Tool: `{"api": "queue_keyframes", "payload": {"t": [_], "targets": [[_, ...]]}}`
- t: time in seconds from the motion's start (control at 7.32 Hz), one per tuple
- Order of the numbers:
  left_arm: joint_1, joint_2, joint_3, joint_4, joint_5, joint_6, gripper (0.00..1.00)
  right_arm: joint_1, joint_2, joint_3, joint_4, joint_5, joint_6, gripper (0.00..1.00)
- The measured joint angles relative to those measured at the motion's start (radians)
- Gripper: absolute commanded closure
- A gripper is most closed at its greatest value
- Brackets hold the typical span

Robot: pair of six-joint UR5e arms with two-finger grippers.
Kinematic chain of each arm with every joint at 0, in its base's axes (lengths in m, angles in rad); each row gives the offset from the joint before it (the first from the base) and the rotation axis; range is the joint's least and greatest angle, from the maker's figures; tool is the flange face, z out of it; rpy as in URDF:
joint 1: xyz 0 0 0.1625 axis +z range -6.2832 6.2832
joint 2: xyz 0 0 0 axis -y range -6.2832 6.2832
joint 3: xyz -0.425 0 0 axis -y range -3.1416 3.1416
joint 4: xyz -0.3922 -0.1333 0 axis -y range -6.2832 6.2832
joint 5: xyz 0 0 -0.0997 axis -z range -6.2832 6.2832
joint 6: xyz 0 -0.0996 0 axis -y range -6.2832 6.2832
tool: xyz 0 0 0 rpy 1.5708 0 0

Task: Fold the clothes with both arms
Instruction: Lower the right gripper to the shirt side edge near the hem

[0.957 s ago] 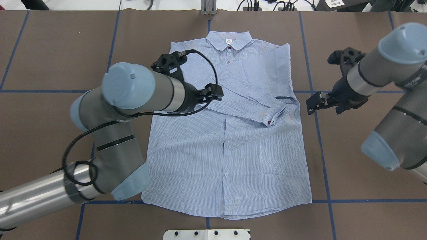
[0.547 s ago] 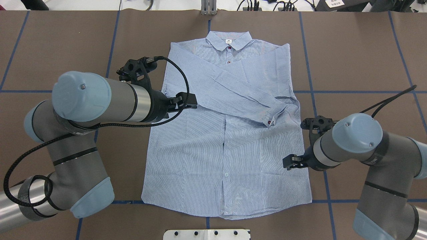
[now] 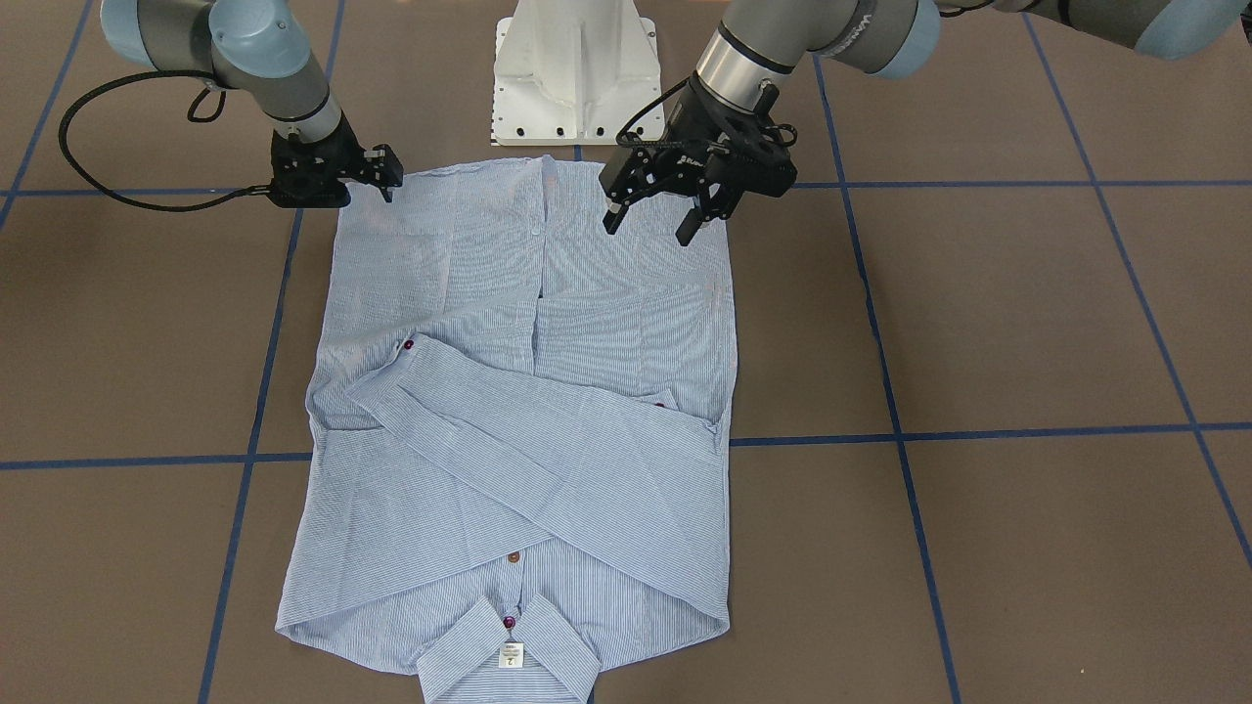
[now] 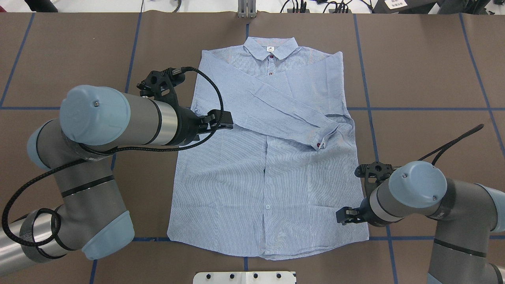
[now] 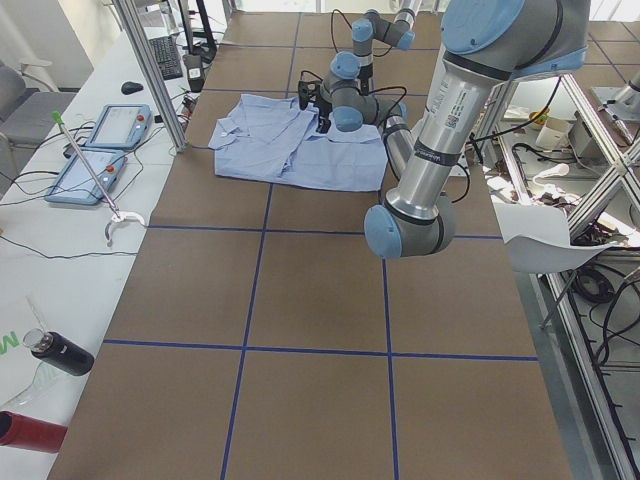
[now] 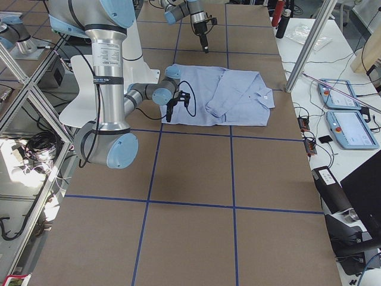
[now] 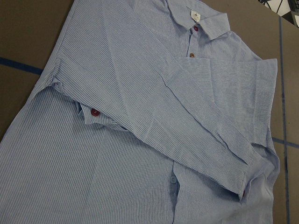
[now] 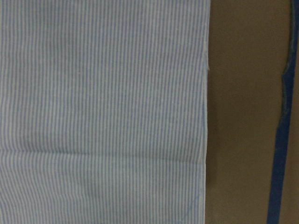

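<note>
1 shirt [image 4: 268,189] lies flat — left gripper [image 3: 648,225] spread wide above it; right gripper [image 4: 341,216] — open wide just above its hem corner.

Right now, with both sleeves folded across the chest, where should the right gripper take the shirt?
I would grip the striped shirt at its hem corner on the robot's right, coming from above, across the side edge. That corner lies flat and free, no sleeve covers it, and the right gripper hovers just by it.

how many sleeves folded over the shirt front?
2: the upper sleeve runs diagonally across the chest; the lower sleeve lies beneath it, partly covered.
</note>
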Motion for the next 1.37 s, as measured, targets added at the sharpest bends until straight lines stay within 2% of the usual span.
{"api": "queue_keyframes", "payload": {"t": [0.14, 0.41, 0.82, 1.37], "targets": [[0.0, 0.0, 0.0, 0.0, 0.0, 0.0, 0.0, -0.004, -0.01, 0.002, 0.0, 0.013, 0.0, 0.18], [0.0, 0.0, 0.0, 0.0, 0.0, 0.0, 0.0, -0.017, -0.031, 0.001, -0.001, 0.028, 0.0, 0.19], [0.0, -0.001, 0.001, 0.0, 0.0, 0.0, 0.0, -0.032, -0.043, -0.001, -0.001, 0.041, -0.001, 0.39], [-0.001, 0.002, -0.004, 0.0, 0.0, 0.001, 0.0, -0.035, -0.042, -0.006, -0.001, 0.069, -0.001, 0.41]]}}
